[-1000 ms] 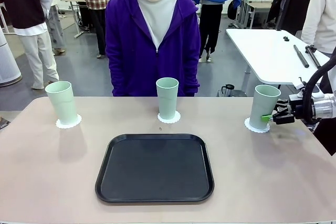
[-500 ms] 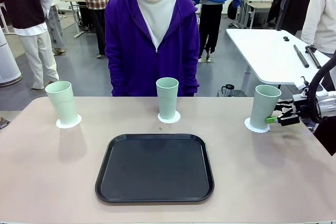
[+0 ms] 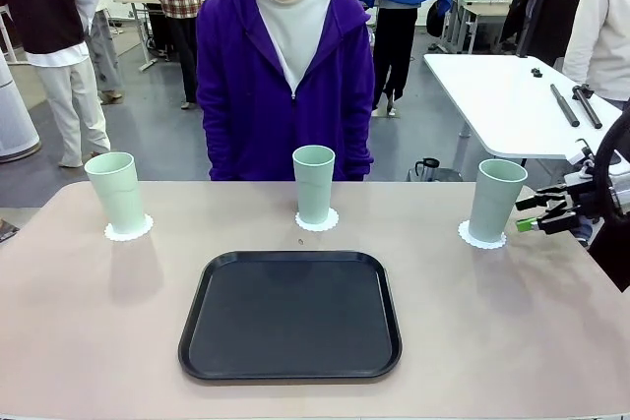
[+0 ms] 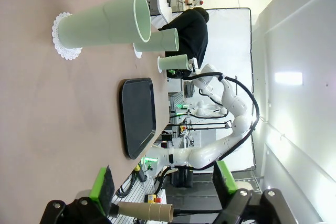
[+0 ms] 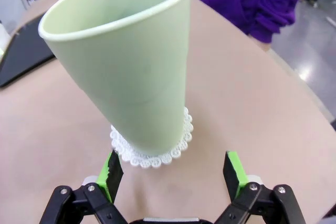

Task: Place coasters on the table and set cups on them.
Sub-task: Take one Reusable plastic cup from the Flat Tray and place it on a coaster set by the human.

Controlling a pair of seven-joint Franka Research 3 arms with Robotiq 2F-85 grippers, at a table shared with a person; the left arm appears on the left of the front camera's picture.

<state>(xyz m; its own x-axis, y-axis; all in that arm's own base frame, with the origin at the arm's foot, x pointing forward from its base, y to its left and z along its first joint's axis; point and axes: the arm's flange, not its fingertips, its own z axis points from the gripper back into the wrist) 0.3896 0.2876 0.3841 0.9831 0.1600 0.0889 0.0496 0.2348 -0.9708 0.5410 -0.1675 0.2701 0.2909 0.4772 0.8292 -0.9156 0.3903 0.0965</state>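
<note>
On table (image 3: 89, 341), far row L to R: three cups, left cup (image 3: 117, 194), mid cup (image 3: 314, 184), right cup (image 3: 495, 201), each upright on own coaster (image 3: 129, 230). Black tray (image 3: 290, 315) centre. Right gripper (image 3: 536, 213) just beside right cup, jaws wide, empty. Left gripper (image 4: 165, 187) jaws wide, empty.

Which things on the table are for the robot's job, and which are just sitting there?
For the job:
left cup on its coaster
middle cup on its coaster
right cup on its coaster
table

Just sitting there:
black tray
</note>
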